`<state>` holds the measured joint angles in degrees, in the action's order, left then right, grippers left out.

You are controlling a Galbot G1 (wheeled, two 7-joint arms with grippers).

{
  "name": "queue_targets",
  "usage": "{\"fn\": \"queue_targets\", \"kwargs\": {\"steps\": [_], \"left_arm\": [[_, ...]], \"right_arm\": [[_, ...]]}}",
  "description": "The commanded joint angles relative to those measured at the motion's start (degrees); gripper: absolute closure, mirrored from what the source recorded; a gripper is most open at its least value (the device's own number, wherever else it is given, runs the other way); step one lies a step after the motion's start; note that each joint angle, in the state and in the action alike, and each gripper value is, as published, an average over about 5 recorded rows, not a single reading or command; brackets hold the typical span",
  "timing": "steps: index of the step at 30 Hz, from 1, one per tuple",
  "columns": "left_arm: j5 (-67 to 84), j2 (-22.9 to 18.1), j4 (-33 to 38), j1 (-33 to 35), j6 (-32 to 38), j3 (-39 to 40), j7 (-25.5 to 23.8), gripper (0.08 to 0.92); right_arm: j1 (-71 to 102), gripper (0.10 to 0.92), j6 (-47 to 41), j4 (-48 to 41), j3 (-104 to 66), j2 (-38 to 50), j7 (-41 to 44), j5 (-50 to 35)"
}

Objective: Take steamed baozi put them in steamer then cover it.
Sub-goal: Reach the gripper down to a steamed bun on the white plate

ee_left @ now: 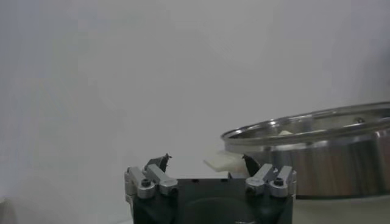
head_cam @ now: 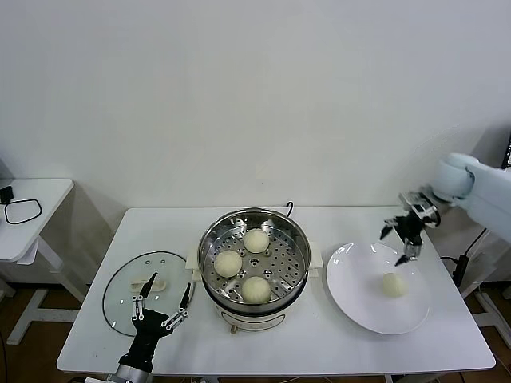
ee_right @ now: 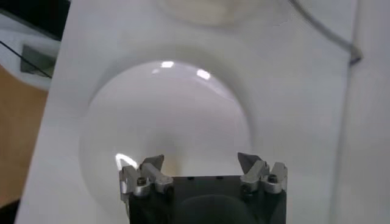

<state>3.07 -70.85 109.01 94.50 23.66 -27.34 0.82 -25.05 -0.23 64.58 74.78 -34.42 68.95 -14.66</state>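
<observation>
Last bun point(head_cam: 392, 284) left on plate point(head_cam: 351, 297), right of steamer point(head_cam: 254, 263) | right gripper point(head_cam: 406, 234) spread wide, empty, hung just beyond it, nearer arm | left gripper point(head_cam: 160, 305) wide by lid point(head_cam: 120, 297)

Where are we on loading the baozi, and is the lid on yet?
Done: three baozi sit on the perforated tray of the steamer. In hand: nothing is gripped; the right gripper hangs open above the white plate, over the last baozi. Left: move that bun into the steamer, then fit the cover, which lies flat on the table beside the steamer, with the open left gripper at its near edge.
</observation>
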Motion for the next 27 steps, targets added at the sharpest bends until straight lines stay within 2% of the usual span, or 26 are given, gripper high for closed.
{"fn": "queue_targets", "kwargs": {"steps": [1,27], "left_arm": [[-0.01,-0.02,0.11,0.13,0.0,-0.07,0.06,0.177],[0.28,-0.27,0.29,1.0,-0.18,-0.47,0.17,0.177]], "right_arm": [[8.97,0.203,-3.04,-2.54,-2.4,3.27,-4.78,-0.53],[17.78,0.203,-2.87,-5.95,-9.15,-0.31,-9.07,1.71]]}}
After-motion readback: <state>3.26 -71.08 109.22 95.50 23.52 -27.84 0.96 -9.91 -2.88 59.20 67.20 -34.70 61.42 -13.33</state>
